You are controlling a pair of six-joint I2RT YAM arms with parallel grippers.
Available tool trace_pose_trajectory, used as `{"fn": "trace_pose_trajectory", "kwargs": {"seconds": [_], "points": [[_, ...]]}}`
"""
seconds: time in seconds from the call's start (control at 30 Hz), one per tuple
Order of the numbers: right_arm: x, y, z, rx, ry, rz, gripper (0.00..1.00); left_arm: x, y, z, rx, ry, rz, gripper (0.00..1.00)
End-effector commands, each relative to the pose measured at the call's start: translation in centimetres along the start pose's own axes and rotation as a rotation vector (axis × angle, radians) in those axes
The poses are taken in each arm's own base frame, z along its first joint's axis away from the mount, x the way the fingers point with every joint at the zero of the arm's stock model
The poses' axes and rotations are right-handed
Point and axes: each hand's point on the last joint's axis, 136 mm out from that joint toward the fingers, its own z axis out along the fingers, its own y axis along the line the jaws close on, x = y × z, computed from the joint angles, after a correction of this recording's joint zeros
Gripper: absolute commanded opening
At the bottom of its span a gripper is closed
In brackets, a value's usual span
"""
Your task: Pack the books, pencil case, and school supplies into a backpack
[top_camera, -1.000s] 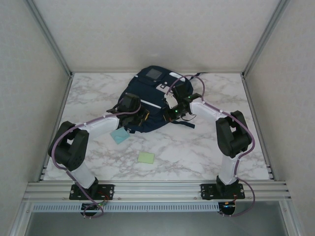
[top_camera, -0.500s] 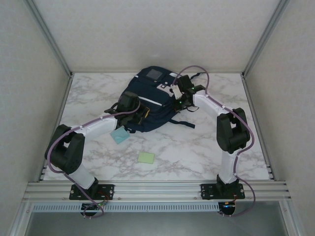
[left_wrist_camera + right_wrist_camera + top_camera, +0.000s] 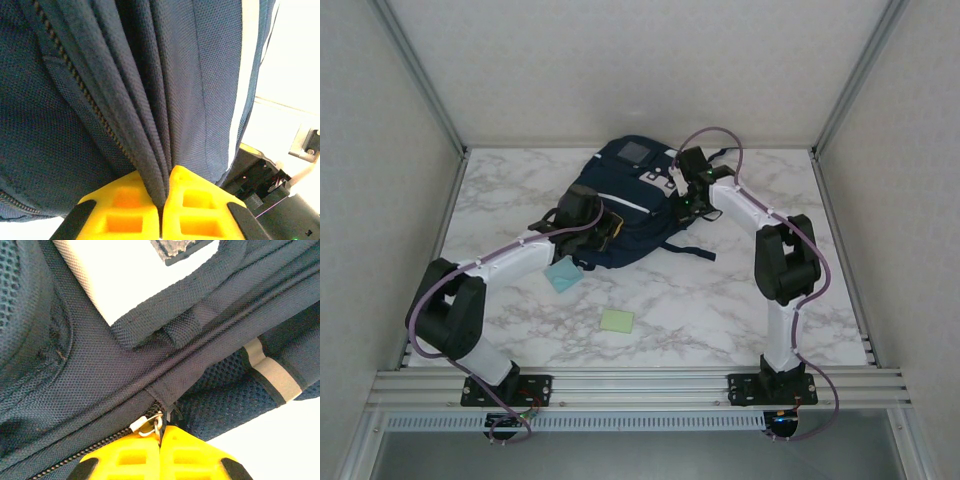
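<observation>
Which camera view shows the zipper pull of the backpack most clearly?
The right wrist view: the zipper pull sits close up at the shut right tool. The left wrist view gives a line of teeth beside the fold the left tool pinches. From above, the backpack is too small to tell.

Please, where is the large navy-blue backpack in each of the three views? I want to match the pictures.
Top external: the large navy-blue fabric backpack lies centre back, on the table.
Left wrist: its folds run across left and centre.
Right wrist: its fabric and zipper cross the picture.
Shared landmark: the white trim stripe.
</observation>
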Motion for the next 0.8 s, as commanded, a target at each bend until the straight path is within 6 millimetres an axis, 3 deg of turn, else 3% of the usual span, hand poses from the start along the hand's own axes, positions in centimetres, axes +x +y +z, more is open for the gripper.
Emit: {"fn": "trace_pose_trajectory", "kwargs": {"seconds": [0.0, 0.13, 0.23, 0.27, 0.33, 0.4, 0.47, 0.53, 0.67, 0.73, 0.77], "points": [[1.8, -10.4, 0.0, 0.386, 0.094, 0.089, 0.00, -1.7, 0.4, -2.5, -0.024, -0.081, 0.020, 0.00], [1.8, -11.0, -0.2, 0.378, 0.105, 0.126, 0.00, -1.7, 0.5, -2.7, -0.024, -0.082, 0.030, 0.00], [1.3, -8.4, -0.8, 0.226, 0.055, 0.162, 0.00, -1.6, 0.1, -2.5, -0.016, -0.073, 0.043, 0.00], [0.9, -7.1, -1.4, 0.153, 0.025, 0.178, 0.06, -1.6, -0.2, -2.4, -0.013, -0.069, 0.051, 0.00], [0.2, -4.5, -3.1, 0.003, -0.039, 0.216, 0.26, -1.3, -0.7, -2.4, -0.006, -0.060, 0.071, 0.11], [-0.4, -2.0, -5.3, -0.144, -0.116, 0.253, 0.47, -1.3, -1.2, -2.5, 0.002, -0.058, 0.093, 0.32], [-0.8, -0.3, -7.0, -0.247, -0.169, 0.278, 0.57, -1.4, -1.4, -3.0, -0.002, -0.066, 0.112, 0.56], [-1.2, 0.7, -8.2, -0.308, -0.208, 0.303, 0.61, -1.5, -1.5, -3.7, -0.015, -0.080, 0.144, 0.65], [-1.6, 2.3, -8.4, -0.358, -0.223, 0.343, 0.67, -2.2, -0.9, -5.3, -0.063, -0.131, 0.225, 0.64], [-1.9, 3.3, -8.1, -0.384, -0.227, 0.366, 0.72, -2.9, -0.2, -6.0, -0.095, -0.166, 0.265, 0.56], [-2.1, 3.9, -7.8, -0.398, -0.233, 0.376, 0.74, -3.4, 0.2, -6.1, -0.107, -0.186, 0.283, 0.48]]}}
